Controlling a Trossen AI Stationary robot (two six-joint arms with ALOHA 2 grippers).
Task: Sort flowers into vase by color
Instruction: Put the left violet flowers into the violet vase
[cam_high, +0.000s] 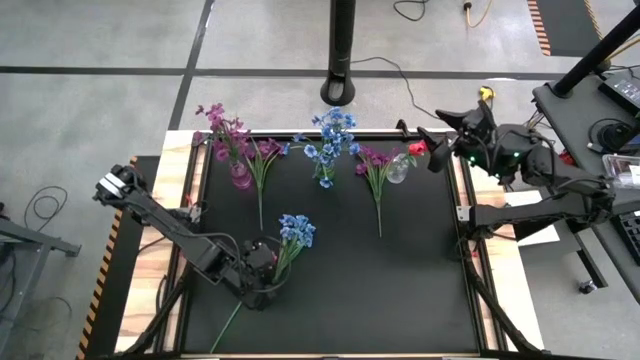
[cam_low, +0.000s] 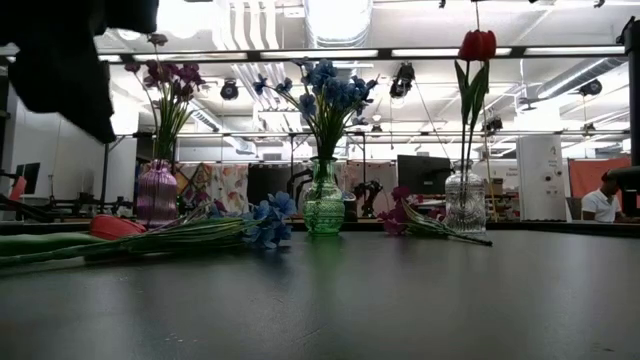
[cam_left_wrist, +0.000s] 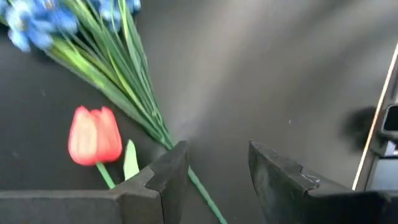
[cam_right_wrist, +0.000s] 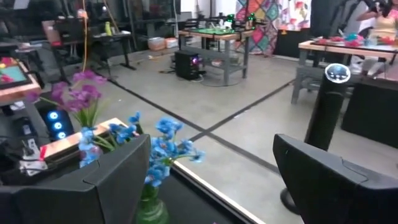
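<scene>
A blue spray (cam_high: 295, 232) lies on the black mat (cam_high: 420, 270), its stem running toward the near left. A red tulip (cam_left_wrist: 94, 135) lies beside its stems. My left gripper (cam_left_wrist: 217, 168) is open just above the mat, and the blue spray's stem (cam_left_wrist: 204, 194) passes between its fingers. At the far side stand a purple vase (cam_high: 240, 178) with purple blooms, a green vase (cam_high: 326, 180) with blue blooms and a clear vase (cam_high: 398, 170) with a red flower (cam_high: 417, 148). My right gripper (cam_high: 440, 140) is open in the air by the clear vase.
Two purple sprays lie flat on the mat, one (cam_high: 262, 165) between the purple and green vases, one (cam_high: 377, 175) beside the clear vase. The mat's near right part is bare. A black pole base (cam_high: 340, 92) stands beyond the far edge.
</scene>
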